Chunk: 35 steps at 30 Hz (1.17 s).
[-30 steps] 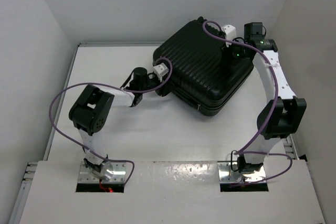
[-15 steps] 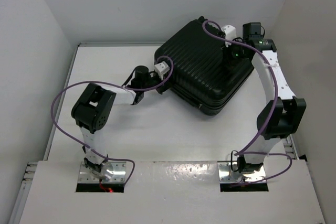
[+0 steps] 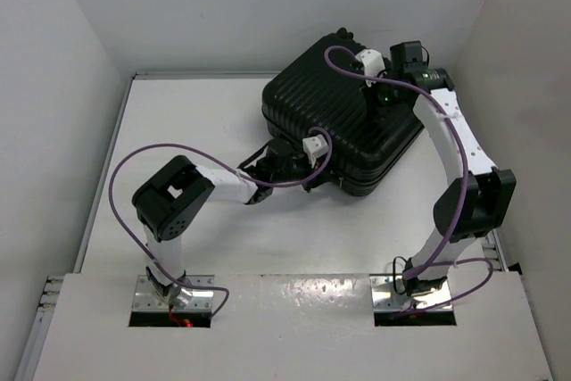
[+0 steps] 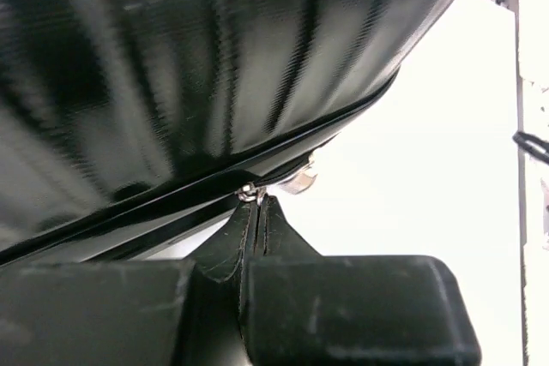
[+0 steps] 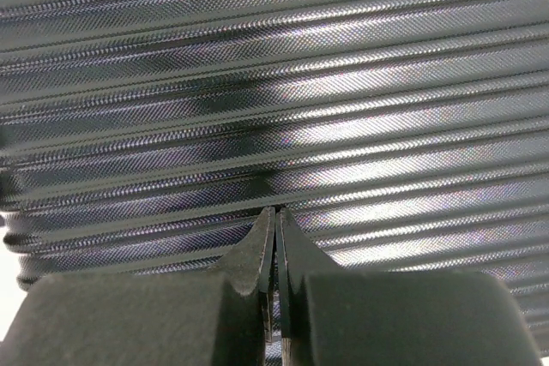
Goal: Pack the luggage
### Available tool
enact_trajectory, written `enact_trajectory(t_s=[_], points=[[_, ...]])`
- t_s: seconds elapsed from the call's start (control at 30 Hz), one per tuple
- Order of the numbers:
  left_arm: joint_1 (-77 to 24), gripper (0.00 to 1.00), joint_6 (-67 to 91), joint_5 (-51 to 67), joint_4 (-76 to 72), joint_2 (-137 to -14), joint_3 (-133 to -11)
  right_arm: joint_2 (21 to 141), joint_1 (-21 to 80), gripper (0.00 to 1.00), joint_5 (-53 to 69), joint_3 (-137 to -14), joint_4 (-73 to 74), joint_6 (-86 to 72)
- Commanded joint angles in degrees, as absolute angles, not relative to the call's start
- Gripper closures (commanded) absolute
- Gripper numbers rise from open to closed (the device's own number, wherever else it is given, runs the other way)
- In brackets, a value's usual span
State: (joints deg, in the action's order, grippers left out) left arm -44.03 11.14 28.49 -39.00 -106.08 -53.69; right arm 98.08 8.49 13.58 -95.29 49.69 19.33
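Left gripper [image 4: 256, 205] is shifted rightward along suitcase [image 3: 312, 104] lower edge, closed at zipper [image 4: 171, 199]; right gripper [image 5: 274, 212] closed, pressed on shell.

Luggage [image 3: 343, 118]: big black hard-shell case with a glossy ribbed shell, closed and lying flat on its broad side, turned diagonally so one corner points toward the near edge. It sits on the white table [image 3: 178, 131] at the far right, far corner close to the back wall [image 3: 268, 6]. The left wrist view shows the seam [image 4: 343, 119] between the two halves shut, with a small silver zip pull [image 4: 293, 182] on it; the right wrist view shows only ribs.
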Motion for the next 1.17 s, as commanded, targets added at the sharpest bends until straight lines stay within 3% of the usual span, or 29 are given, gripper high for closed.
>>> enact_trajectory(t_s=[0.0,0.17,0.4,0.43,0.47,0.53,0.57,0.6,0.63,0.7,0.77,0.83,0.93,1.13], points=[[-48.60,1.00,15.91,35.15,-51.14,-104.94,-56.95,105.64,11.43,1.00,15.29,-93.42,59.94,15.30],[-49.39,1.00,13.72,40.60,-54.49,-105.47,-56.34,107.05,11.42,1.00,15.64,-96.23,59.68,14.50],[-53.61,1.00,0.18,46.40,-44.75,-106.17,-62.05,107.84,11.87,1.00,15.38,-97.21,59.24,14.15],[-53.61,0.96,0.18,46.41,-44.13,-106.17,-62.05,107.67,11.60,1.00,15.55,-97.47,59.15,13.98],[-53.61,0.84,0.18,46.41,-44.12,-106.17,-62.05,107.67,11.86,1.00,15.38,-97.64,59.15,13.97],[-53.00,0.46,0.18,42.82,-40.72,-103.38,-61.44,106.70,11.78,0.98,15.64,-97.74,59.15,13.97],[-51.87,0.38,0.18,38.71,-39.30,-101.71,-60.22,105.22,11.78,0.85,15.30,-97.73,59.41,14.24],[-50.99,0.24,0.78,37.19,-37.81,-99.95,-60.21,104.68,11.69,0.75,15.21,-97.65,59.59,14.41],[-49.85,0.00,0.79,35.96,-32.40,-97.93,-60.21,103.89,11.43,0.64,15.55,-97.65,60.02,14.85],[-45.65,0.00,0.01,32.02,-24.13,-90.73,-61.86,99.95,10.20,0.42,16.78,-97.99,60.55,14.94],[-42.03,0.00,-0.78,30.25,-12.17,-85.63,-63.54,97.13,7.23,0.31,17.84,-99.04,60.74,14.33],[-38.51,0.00,-0.61,18.24,-5.05,-79.82,-67.31,94.31,4.59,0.15,20.82,-101.41,60.90,12.75],[-33.78,0.00,-5.53,10.48,8.94,-76.74,-72.06,91.42,1.24,0.00,22.49,-101.95,59.15,10.12],[-22.18,0.00,-4.84,6.51,14.58,-75.23,-74.07,86.75,-7.64,0.00,25.65,-96.59,49.58,3.79]])
